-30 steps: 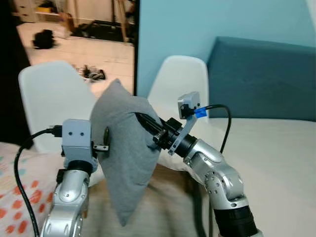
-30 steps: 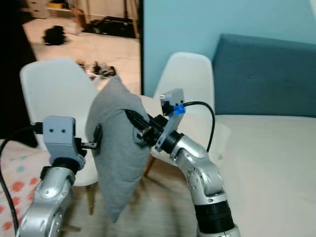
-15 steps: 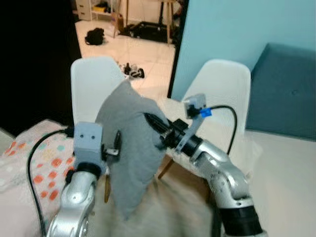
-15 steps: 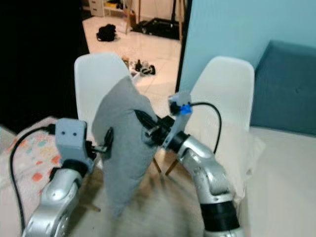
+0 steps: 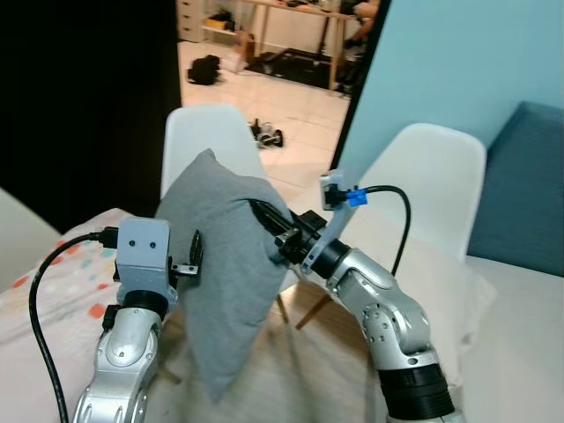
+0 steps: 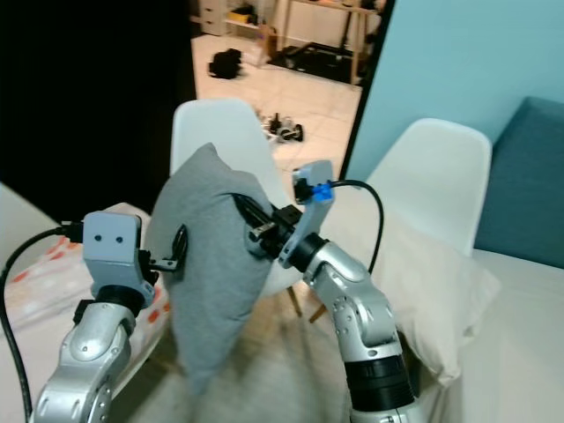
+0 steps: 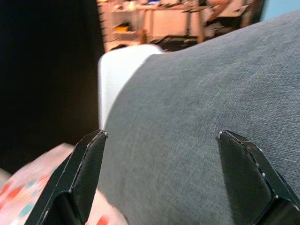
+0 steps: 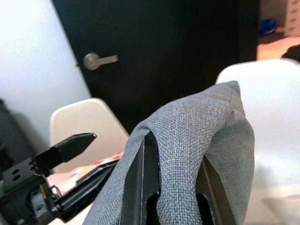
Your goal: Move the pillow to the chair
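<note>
Grey pillow (image 5: 225,264) hangs upright, pinched in our right claw (image 5: 264,220); our left claw (image 5: 192,256) presses it, spread. White chair (image 5: 207,141) stands at twelve o'clock.

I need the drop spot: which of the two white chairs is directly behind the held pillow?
The left white chair, by the dark doorway; the grey pillow overlaps it.

The grey pillow (image 5: 225,273) is matt woven cloth, finely textured. Behind it, both white chairs (image 5: 211,137) have smooth moulded plastic shells; silver arms gleam metallic.
</note>
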Available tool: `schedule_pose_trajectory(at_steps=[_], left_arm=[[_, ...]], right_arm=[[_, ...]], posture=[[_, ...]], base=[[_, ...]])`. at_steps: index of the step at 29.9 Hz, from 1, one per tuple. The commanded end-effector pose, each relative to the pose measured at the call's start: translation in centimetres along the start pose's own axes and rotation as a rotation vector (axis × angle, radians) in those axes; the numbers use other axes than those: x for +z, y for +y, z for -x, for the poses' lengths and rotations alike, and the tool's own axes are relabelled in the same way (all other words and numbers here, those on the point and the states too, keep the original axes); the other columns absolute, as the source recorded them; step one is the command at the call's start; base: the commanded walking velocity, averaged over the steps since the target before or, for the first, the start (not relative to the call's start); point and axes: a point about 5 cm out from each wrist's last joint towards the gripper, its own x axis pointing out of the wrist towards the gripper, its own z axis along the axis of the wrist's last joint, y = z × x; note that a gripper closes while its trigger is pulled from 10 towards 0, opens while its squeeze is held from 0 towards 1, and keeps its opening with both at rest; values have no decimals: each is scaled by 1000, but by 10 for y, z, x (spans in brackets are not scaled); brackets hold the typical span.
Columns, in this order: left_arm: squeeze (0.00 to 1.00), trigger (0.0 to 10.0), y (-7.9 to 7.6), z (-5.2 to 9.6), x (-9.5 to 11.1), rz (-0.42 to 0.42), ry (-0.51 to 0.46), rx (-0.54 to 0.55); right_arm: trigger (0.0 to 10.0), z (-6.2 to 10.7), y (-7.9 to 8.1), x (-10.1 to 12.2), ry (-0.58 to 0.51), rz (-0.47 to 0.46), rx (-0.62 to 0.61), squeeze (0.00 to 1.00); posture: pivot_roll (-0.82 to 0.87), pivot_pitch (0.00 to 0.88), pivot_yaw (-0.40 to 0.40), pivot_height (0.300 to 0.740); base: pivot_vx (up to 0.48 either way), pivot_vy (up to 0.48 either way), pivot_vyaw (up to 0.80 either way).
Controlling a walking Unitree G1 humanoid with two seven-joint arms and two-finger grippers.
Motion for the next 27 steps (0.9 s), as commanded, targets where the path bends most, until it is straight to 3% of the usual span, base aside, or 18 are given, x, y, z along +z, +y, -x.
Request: schedule_pose_trajectory(at_steps=[1,22,27], left_arm=[[0,10000,-5,0,0,4,0,-26],[0,10000,-8,-2,1,-2,-6,-45],[0,10000,-7,-2,0,8,1,-34]], right_arm=[[10000,1,-1,19,-94,34,3,0],[10000,1,3,16,-69,14,30,0],[10000,-1,1,12,-1,11,16,0]], posture=[[-3,0,-104,724],[-8,0,-94,724],[-8,0,-95,724]], base=[[480,0,0],[480,0,0],[76,0,0]])
